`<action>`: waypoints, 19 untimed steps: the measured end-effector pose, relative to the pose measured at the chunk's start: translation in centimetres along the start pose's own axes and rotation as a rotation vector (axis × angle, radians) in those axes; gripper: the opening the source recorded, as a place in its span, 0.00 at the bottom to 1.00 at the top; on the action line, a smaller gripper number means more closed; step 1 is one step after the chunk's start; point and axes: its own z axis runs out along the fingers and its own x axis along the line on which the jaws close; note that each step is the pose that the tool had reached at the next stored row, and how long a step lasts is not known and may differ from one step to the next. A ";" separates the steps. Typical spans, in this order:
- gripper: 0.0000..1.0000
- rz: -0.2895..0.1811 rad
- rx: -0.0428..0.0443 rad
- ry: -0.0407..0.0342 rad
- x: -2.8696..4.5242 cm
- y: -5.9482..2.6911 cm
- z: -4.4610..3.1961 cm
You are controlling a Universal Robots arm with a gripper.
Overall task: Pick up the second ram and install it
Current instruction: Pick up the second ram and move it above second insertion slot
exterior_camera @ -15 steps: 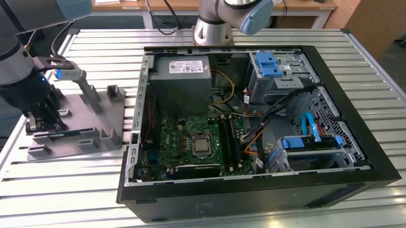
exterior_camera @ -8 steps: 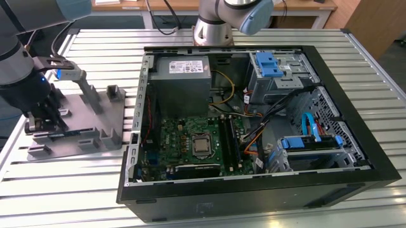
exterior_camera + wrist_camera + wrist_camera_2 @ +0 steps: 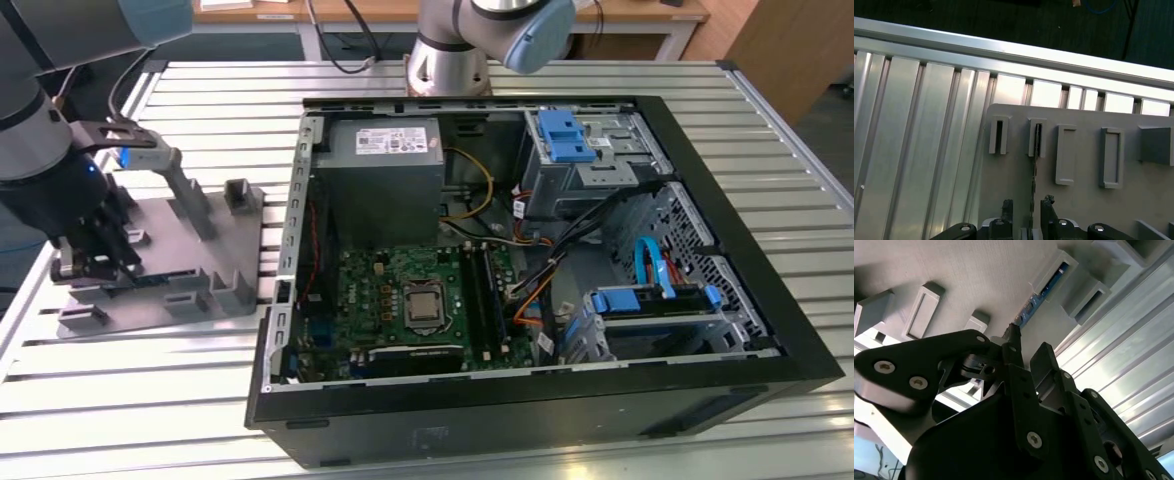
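Fixture (image 3: 1084,210): second ram (image 3: 1033,185) between gripper (image 3: 1026,205) fingers

Ram (image 3: 1040,296) in fixture plate (image 3: 184,255), beside computer case (image 3: 534,405)

Power-supply label (image 3: 380,140) bears small print — none of it legible.

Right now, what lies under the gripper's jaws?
The second ram stands on edge between the gripper's open jaws, on the grey holder. A slot block covers its far end.
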 end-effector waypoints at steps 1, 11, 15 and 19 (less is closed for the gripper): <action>0.35 0.000 -0.0002 0.0001 0.00 -0.01 0.17; 0.35 0.000 0.0013 -0.0081 -0.65 0.18 1.97; 0.35 -0.001 0.0018 -0.0109 -0.68 0.33 2.66; 0.35 -0.001 0.0018 -0.0125 -0.69 0.34 3.06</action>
